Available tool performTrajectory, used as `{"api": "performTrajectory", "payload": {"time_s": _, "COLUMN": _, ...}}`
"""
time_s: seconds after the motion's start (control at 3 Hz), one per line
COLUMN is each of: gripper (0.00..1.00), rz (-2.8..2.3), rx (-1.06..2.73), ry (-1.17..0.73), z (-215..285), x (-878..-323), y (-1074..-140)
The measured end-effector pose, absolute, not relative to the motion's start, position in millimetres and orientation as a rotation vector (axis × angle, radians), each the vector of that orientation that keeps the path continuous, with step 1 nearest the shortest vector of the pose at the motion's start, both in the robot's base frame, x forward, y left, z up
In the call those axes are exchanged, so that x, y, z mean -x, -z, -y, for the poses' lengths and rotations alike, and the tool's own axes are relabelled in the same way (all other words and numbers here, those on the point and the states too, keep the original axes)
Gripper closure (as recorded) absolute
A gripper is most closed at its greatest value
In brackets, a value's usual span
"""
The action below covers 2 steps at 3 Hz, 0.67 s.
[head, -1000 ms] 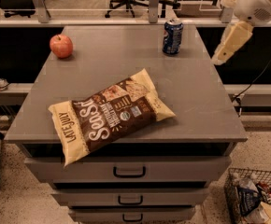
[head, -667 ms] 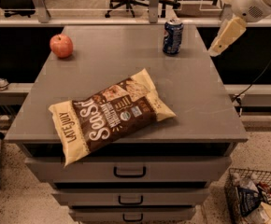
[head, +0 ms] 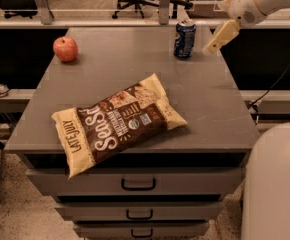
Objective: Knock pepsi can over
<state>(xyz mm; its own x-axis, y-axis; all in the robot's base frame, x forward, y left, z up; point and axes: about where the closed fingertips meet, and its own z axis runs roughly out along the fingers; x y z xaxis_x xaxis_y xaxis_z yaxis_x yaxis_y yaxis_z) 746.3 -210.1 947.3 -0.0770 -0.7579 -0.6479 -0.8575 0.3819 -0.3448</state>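
The pepsi can [head: 184, 39] is a small dark blue can with a silver top. It stands upright near the far right corner of the grey cabinet top [head: 135, 79]. My gripper [head: 213, 46] hangs on a white arm coming in from the upper right. Its pale tip points down and to the left, just right of the can with a small gap between them.
A red apple [head: 65, 48] sits at the far left of the top. A brown and cream chip bag [head: 116, 123] lies across the front middle. Drawers with handles [head: 138, 184] are below. A white rounded body [head: 275, 184] stands at the lower right. Office chairs stand behind.
The gripper has moved left and closer to the pepsi can. The can still stands upright. The apple and chip bag have not moved.
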Motion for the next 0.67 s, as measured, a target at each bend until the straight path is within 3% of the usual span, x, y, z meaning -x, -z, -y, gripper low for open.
{"api": "performTrajectory", "payload": {"time_s": 0.67, "gripper": 0.0, "rz": -1.929, "rx": 1.205, "ry": -0.262, "z": 185, "x": -777, "y": -930}}
